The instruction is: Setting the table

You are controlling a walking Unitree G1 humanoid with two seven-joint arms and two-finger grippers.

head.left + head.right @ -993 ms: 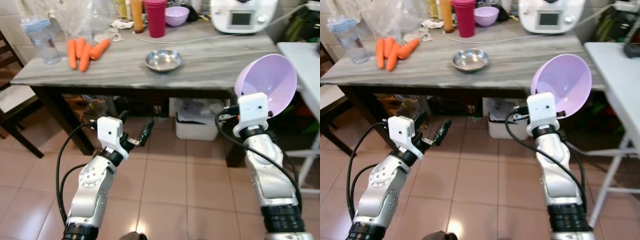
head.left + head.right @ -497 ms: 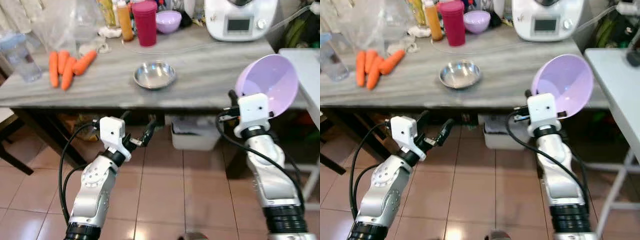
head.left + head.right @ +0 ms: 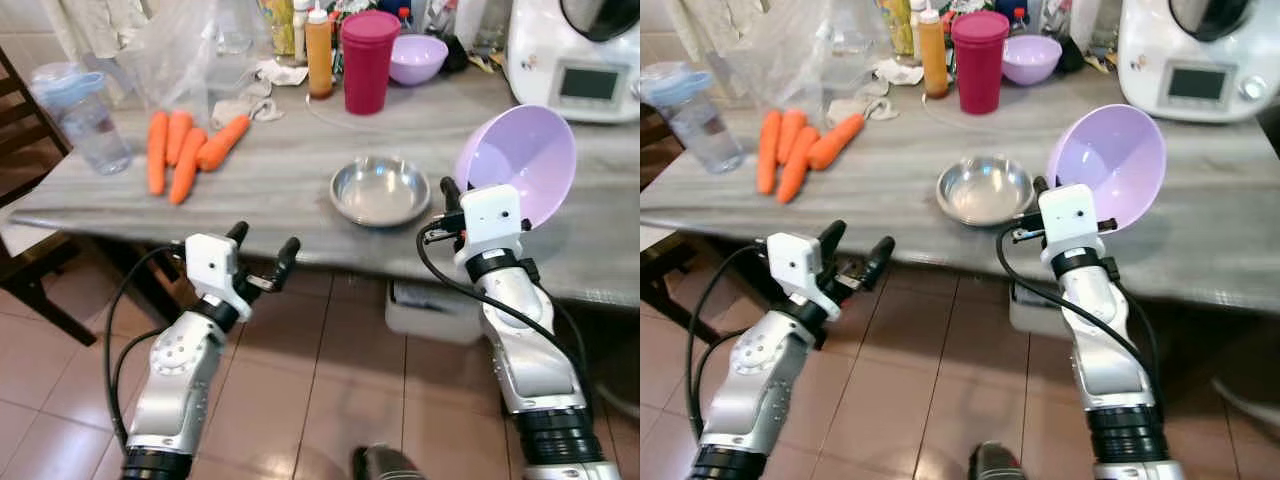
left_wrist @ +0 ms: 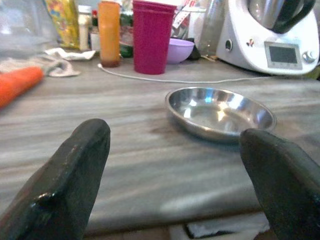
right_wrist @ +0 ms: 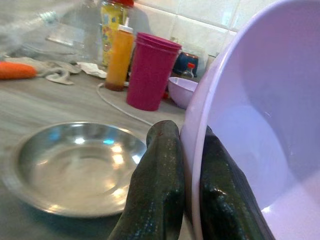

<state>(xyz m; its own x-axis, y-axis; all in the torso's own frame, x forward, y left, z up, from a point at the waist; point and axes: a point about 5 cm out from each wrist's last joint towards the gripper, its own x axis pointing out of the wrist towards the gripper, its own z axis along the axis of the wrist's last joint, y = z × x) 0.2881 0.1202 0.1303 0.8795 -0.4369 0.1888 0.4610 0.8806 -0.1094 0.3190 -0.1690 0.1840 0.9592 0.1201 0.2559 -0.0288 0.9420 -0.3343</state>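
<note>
My right gripper (image 3: 446,196) is shut on the rim of a large lilac bowl (image 3: 521,162), held tilted above the grey table's (image 3: 280,175) front right part. In the right wrist view the black fingers (image 5: 159,175) pinch the bowl's (image 5: 255,110) edge. A shallow steel dish (image 3: 380,190) sits on the table just left of that bowl. My left gripper (image 3: 262,245) is open and empty, just before the table's front edge, left of the dish. Its fingers (image 4: 75,170) frame the steel dish (image 4: 220,112) in the left wrist view.
Several carrots (image 3: 185,152) lie at the table's left, beside a clear water jug (image 3: 82,115). At the back stand a magenta tumbler (image 3: 368,62), an orange sauce bottle (image 3: 319,52), a small lilac bowl (image 3: 418,58) and a white kitchen machine (image 3: 575,60). A dark wooden chair (image 3: 25,190) stands left.
The camera has come closer to the table, which looms larger now. Both grippers have advanced with it: the right one carries the lilac bowl over the table's edge, the left stays open.
</note>
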